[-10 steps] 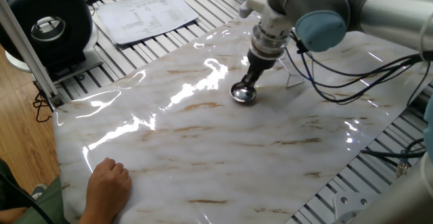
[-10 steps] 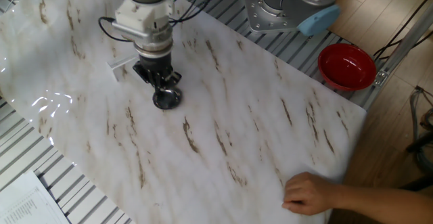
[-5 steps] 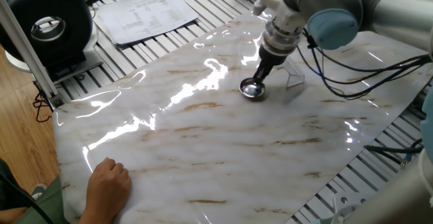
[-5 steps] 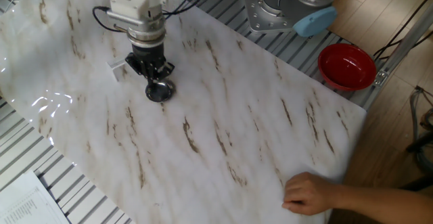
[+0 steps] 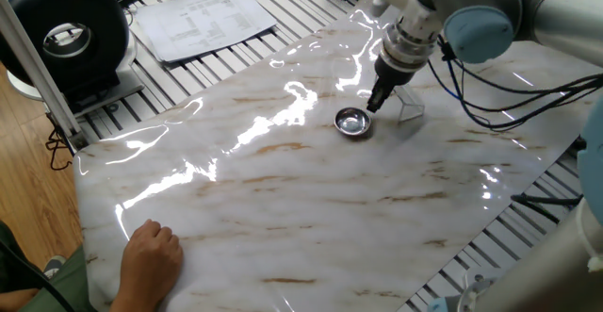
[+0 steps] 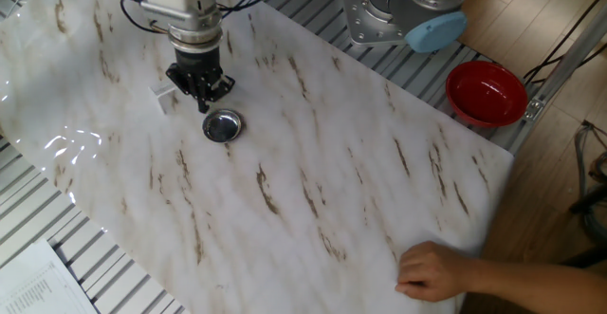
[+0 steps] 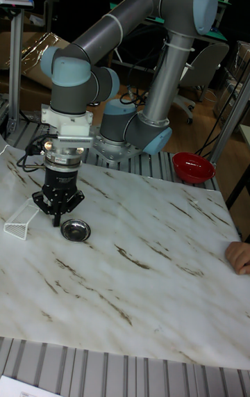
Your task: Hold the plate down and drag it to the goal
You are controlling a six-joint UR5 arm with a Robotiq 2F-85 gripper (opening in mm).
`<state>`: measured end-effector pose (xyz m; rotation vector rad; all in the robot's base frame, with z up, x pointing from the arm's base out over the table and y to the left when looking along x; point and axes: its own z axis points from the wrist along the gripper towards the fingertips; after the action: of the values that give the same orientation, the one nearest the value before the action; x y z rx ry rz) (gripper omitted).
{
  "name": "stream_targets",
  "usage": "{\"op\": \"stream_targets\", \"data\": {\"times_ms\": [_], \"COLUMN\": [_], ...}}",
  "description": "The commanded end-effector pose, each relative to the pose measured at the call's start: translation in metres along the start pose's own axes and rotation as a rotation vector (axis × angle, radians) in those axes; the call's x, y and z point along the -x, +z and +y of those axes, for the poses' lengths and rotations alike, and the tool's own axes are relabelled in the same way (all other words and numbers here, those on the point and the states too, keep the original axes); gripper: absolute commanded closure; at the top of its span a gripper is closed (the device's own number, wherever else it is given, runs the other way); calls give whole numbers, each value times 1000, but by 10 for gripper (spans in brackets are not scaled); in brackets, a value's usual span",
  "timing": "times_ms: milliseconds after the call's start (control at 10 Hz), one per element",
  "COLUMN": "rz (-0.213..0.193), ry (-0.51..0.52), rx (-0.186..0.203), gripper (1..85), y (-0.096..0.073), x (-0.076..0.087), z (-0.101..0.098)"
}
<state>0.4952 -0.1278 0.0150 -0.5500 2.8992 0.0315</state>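
Note:
The plate (image 5: 352,122) (image 6: 223,124) (image 7: 75,229), a small shiny silver dish, lies flat on the marble sheet (image 5: 311,208). Nothing is touching it. My gripper (image 5: 374,106) (image 6: 201,104) (image 7: 57,220) points down with its fingers shut together. It stands just beside the plate's rim, between the plate and the goal, and holds nothing. The goal (image 5: 410,112) (image 6: 166,97) (image 7: 21,222), a faint see-through angular frame, sits a short way beyond the gripper, apart from the plate.
A person's hand (image 5: 151,251) (image 6: 429,271) (image 7: 239,256) rests on the sheet's edge. A red bowl (image 6: 486,91) (image 7: 192,166) sits off the sheet near the arm's base (image 6: 398,10). Papers (image 5: 203,20) and a black round device (image 5: 66,34) lie beyond the sheet's edge.
The gripper dragged the plate a short way toward the goal, then came off it and moved on toward the goal. The plate now lies still and uncovered.

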Motion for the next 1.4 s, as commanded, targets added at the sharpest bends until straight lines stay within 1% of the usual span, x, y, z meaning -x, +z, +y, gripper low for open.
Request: {"op": "stream_targets", "data": {"times_ms": [0,200,300,400,500,600,700,800,900,1300], "rz": [15,32,38,39,37,31,21,13,14,-5], "ry": [47,112,165,204,242,265,275,286,293,305], "rx": [36,78,109,123,123,101,100,114,106,96], "gripper": [840,840,840,840,840,840,840,840,840,840], "y": [-8,-15,-18,-19,-18,-15,-11,-8,-4,10], "x": [6,21,29,36,44,50,55,59,63,74], "z": [11,34,49,60,73,79,84,90,91,96]}}
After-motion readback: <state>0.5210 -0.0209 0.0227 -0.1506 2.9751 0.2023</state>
